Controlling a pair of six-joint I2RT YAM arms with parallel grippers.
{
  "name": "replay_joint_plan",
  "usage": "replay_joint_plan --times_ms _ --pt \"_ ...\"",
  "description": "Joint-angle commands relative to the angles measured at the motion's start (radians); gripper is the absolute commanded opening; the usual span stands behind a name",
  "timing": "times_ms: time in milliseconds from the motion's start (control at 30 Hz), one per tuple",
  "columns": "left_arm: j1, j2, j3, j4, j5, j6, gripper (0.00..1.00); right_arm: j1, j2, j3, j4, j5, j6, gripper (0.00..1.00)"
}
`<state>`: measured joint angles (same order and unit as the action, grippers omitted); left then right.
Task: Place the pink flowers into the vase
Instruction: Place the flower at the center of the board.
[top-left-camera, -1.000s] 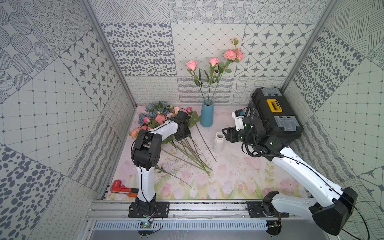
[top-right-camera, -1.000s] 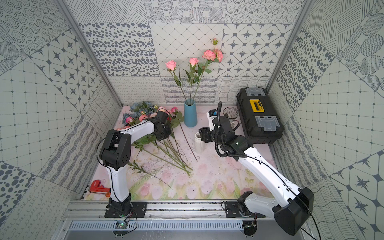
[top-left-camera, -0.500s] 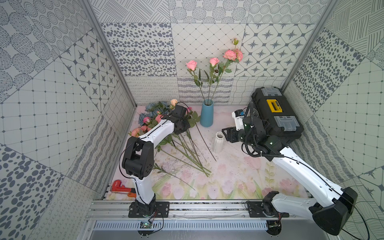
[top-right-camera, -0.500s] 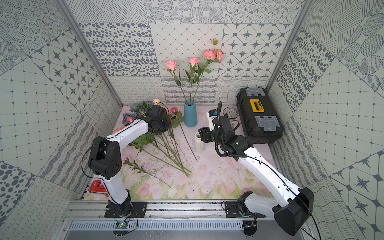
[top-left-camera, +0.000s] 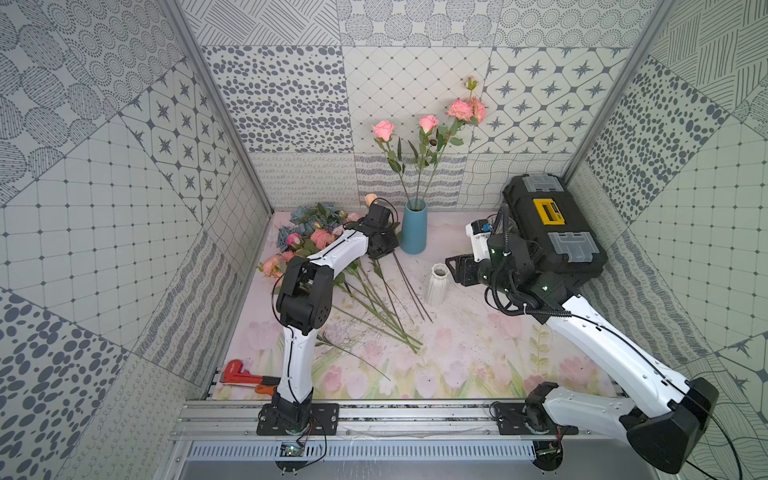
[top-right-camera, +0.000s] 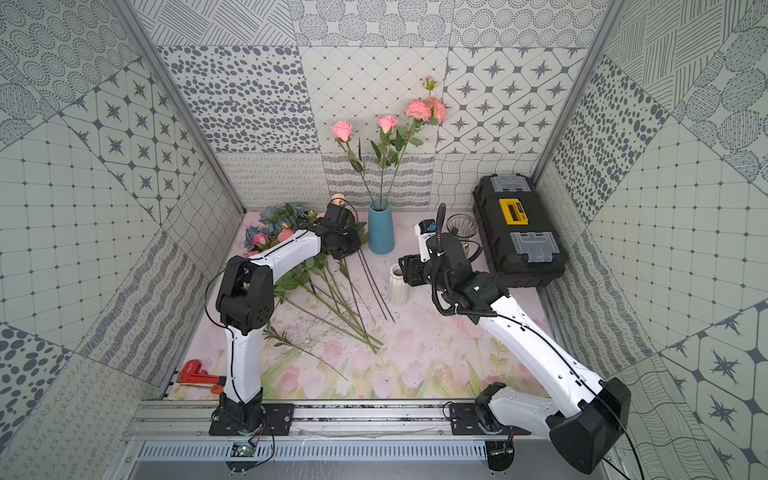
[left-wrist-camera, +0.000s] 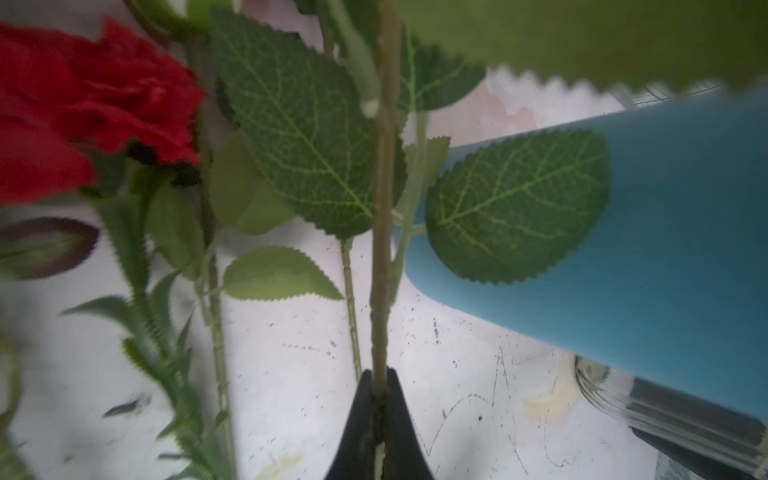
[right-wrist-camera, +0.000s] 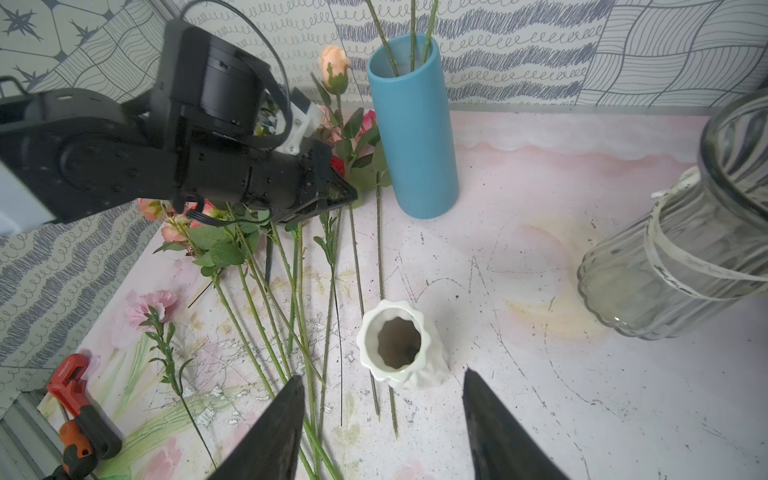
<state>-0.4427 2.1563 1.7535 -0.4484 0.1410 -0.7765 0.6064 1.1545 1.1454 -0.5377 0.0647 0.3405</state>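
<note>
The blue vase (top-left-camera: 414, 226) (top-right-camera: 381, 226) stands at the back with three pink flowers (top-left-camera: 428, 122) in it. More pink flowers (top-left-camera: 322, 237) lie in a pile to its left, their stems (top-left-camera: 374, 303) fanned over the mat. My left gripper (left-wrist-camera: 379, 374) (right-wrist-camera: 351, 193) is shut on one green stem (left-wrist-camera: 384, 208) just left of the vase (left-wrist-camera: 665, 232). That flower's salmon-pink bud (right-wrist-camera: 334, 68) (top-left-camera: 370, 199) stands upright above the gripper. My right gripper (right-wrist-camera: 382, 376) (top-left-camera: 455, 266) hovers open and holds nothing.
A small white ribbed vase (right-wrist-camera: 399, 345) (top-left-camera: 437, 284) stands just ahead of the right gripper. A glass jar (right-wrist-camera: 685, 249) and a black toolbox (top-left-camera: 548, 224) are at the back right. Blue hydrangeas (top-left-camera: 303, 216) and a red carnation (left-wrist-camera: 83, 108) lie in the pile. A red wrench (top-left-camera: 237, 372) lies front left.
My left gripper has risen from the pile and moved right toward the blue vase, with the stem in it and the bud now upright. The right arm has not moved.
</note>
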Motion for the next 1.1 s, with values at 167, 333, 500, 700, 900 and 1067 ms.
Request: replay_joint_plan --times_ms 167,333,500,700,900,1067 --pt "-0.011 0.095 0.088 0.008 0.079 -0.032 0.32 -0.003 -0.040 -0.019 0.008 0.019 0.001 0.61" --pt "-0.008 -0.018 0.048 -0.049 0.008 0.003 0.52 -0.002 -0.024 -0.015 0.030 -0.003 0.006 0.61" --pt "0.014 -0.238 -0.066 -0.104 -0.107 0.019 0.56 -0.002 -0.005 -0.019 0.049 -0.017 0.012 0.61" --pt "0.122 -0.497 -0.241 -0.255 -0.256 -0.004 0.54 -0.003 -0.014 -0.041 0.063 -0.019 0.017 0.61" --pt "0.309 -0.609 -0.424 -0.276 -0.242 -0.015 0.43 -0.003 -0.020 -0.060 0.061 -0.001 0.015 0.61" --pt "0.383 -0.586 -0.495 -0.198 -0.180 -0.026 0.28 -0.003 -0.029 -0.072 0.061 0.005 0.016 0.61"
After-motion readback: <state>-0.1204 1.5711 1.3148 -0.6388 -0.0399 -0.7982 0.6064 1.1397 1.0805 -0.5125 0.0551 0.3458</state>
